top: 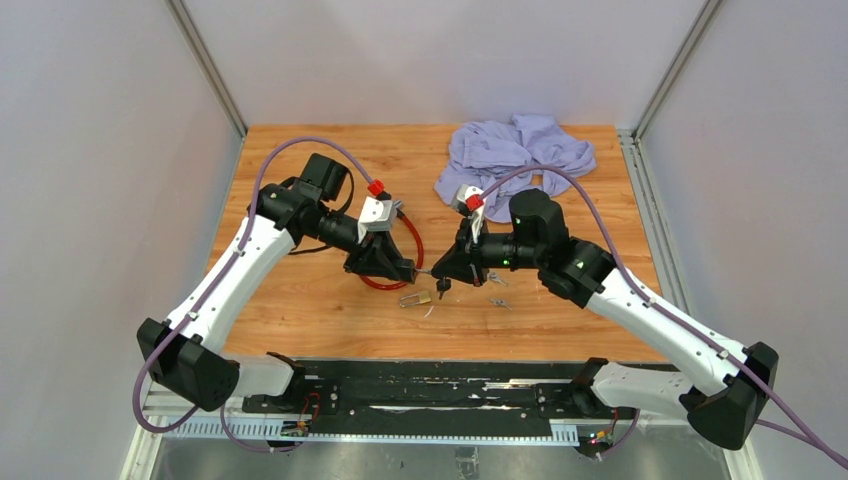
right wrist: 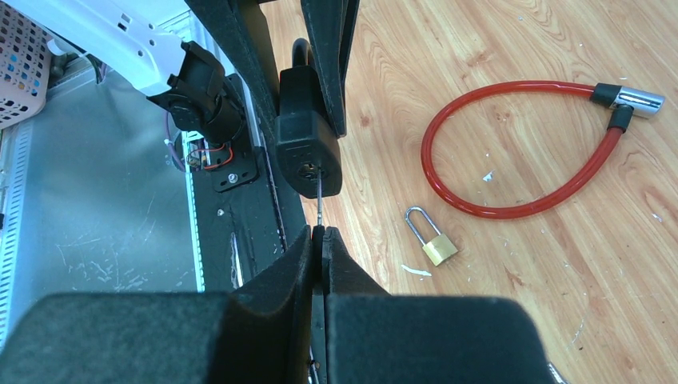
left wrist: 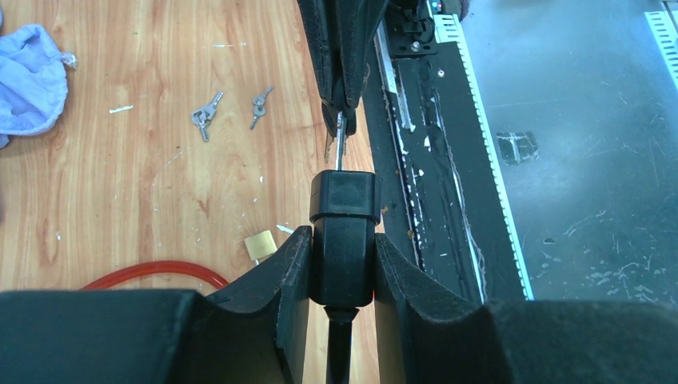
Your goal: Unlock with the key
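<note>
At mid-frame in the top view, the left end effector [left wrist: 342, 238] is clamped on a black lock body [left wrist: 344, 200] above the bench [top: 300, 300]. The right end effector [right wrist: 321, 240] is pinched together on the key [right wrist: 318, 200], whose blade tip meets the keyhole.

lock [right wrist: 308, 136]: black, blocky, held aloft, keyhole [right wrist: 309, 170] facing key [right wrist: 318, 204] | key: thin metal blade, tip at keyhole

Pale grey walls [top: 420, 60] enclose a wooden table [top: 330, 322] under even light.
</note>
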Controlling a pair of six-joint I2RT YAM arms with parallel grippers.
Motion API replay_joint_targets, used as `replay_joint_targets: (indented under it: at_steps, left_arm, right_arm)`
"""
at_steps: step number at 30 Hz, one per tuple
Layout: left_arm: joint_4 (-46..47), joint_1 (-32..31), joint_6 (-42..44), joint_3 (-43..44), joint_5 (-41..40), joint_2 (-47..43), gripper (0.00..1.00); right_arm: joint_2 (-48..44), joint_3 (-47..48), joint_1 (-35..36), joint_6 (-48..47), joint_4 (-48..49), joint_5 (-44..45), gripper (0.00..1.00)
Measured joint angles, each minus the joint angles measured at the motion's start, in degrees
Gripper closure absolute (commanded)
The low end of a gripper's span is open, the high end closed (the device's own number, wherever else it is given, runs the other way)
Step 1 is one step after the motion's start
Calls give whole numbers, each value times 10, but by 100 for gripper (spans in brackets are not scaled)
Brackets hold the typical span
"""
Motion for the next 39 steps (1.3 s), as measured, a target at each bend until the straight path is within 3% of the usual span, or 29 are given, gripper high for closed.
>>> replay_joint_targets:
  at_steps: [21, 39]
  left_arm:
    - [-9, -1, -18, 4, 7, 4, 100]
    - [-8, -7, -26, 4, 9, 5, 100]
  right_arm:
    - [-26, -43, 0, 23, 51, -12, 99]
    - [-21, -31, 0, 18, 38, -10, 99]
